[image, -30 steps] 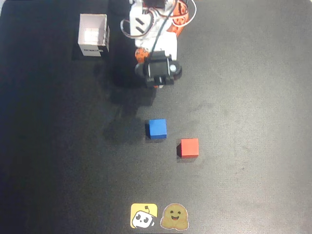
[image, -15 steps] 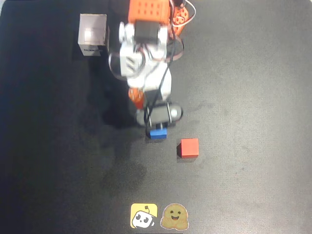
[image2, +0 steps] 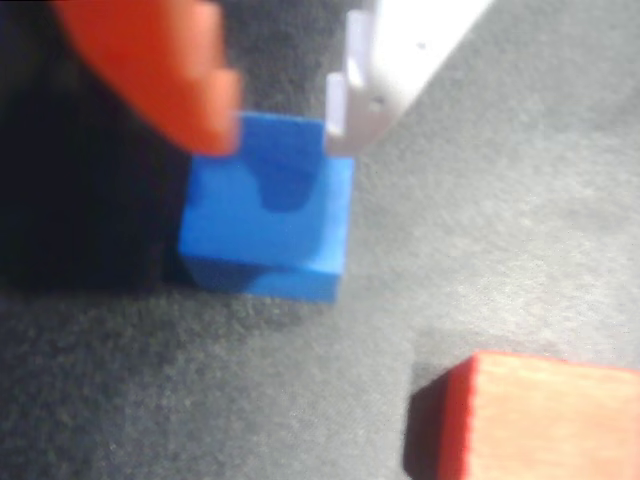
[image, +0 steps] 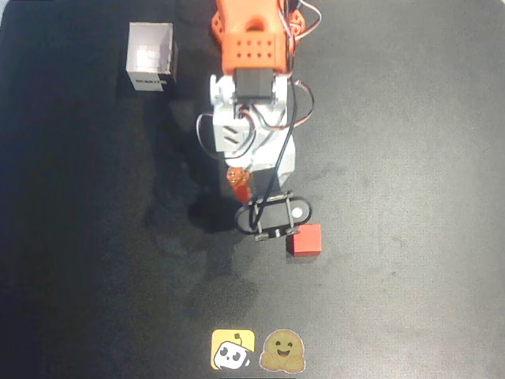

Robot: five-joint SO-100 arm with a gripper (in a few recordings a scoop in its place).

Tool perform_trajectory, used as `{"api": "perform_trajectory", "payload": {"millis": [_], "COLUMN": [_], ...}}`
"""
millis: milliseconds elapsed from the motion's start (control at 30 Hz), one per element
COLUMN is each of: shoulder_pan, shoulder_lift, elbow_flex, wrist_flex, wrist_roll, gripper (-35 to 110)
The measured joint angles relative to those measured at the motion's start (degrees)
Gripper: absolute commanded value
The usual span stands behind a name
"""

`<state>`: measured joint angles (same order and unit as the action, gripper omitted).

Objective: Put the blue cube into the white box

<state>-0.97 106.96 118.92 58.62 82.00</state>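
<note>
In the wrist view the blue cube [image2: 268, 232] rests on the dark table, right under my gripper [image2: 280, 135]. The orange finger [image2: 175, 75] is at the cube's far left corner and the white finger [image2: 385, 70] at its far right corner, but the jaws are only slightly open, with a gap narrower than the cube. From overhead, the arm reaches down the table and my gripper [image: 270, 223] covers the cube. The white box [image: 150, 57] stands at the top left, far from the gripper.
A red cube [image: 304, 239] lies just right of the gripper, close to it, and fills the lower right corner of the wrist view as the red cube [image2: 540, 420]. Two stickers [image: 256, 350] lie at the bottom edge of the black mat [image: 410, 158].
The arm has stretched from near its base down the table and moved level over the blue cube, which is now hidden under the gripper in the overhead view. Red cube and box have not moved.
</note>
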Motion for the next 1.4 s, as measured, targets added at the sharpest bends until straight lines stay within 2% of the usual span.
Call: {"api": "perform_trajectory", "payload": {"millis": [433,733,1400], "shoulder_pan": [-1.85,-2.81,-2.90], "shoulder_lift": [-0.70,-2.46,-6.50], "elbow_flex": [0.00,0.35,9.84], "wrist_flex": [-1.76,-4.92,-16.35], "wrist_roll": [-0.44,-0.62,-0.53], "gripper": [25,29,28]}}
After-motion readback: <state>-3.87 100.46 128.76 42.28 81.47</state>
